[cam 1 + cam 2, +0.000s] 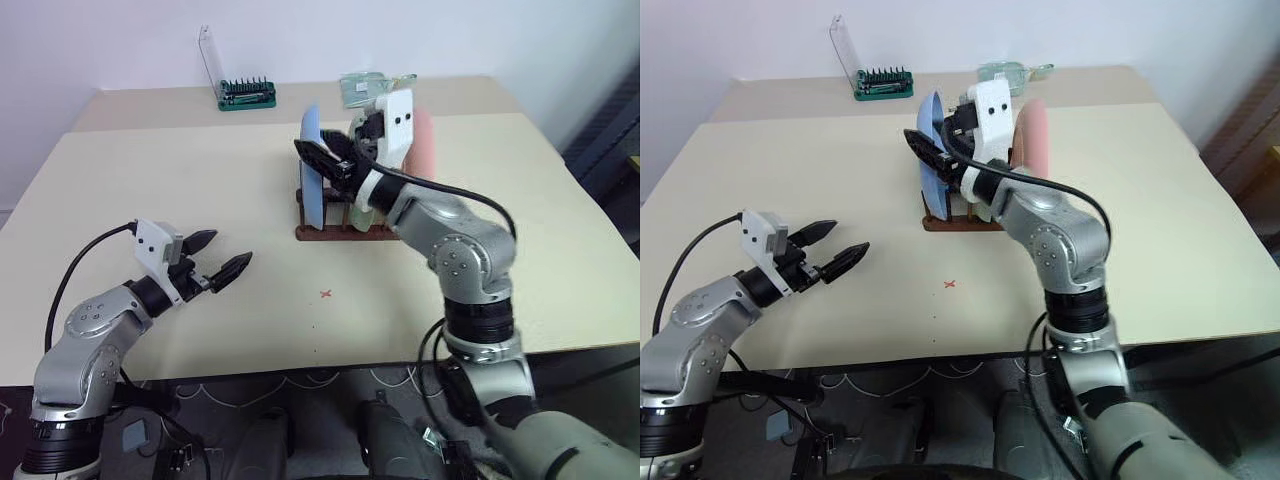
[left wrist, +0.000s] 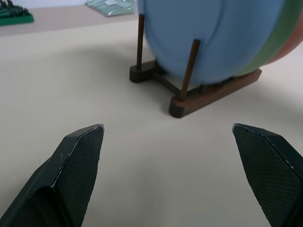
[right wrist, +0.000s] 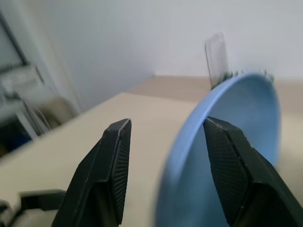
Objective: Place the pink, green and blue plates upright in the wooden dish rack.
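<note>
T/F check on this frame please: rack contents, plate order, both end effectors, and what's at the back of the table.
1. All three plates stand upright in the wooden dish rack. True.
2. The blue plate lies flat on the table. False: it stands in the rack.
3. The left end effector is open and holds nothing. True.
4. The right end effector is shut on the pink plate. False: its jaws are apart, at the blue plate's rim.
5. The green tool tray sits at the table's far side. True.

The blue plate (image 1: 312,165) stands upright in the wooden rack (image 1: 345,232). The right gripper (image 1: 328,160) is at its rim, apparently parted. The left gripper (image 1: 218,257) hangs open over the table (image 1: 150,190).
</note>
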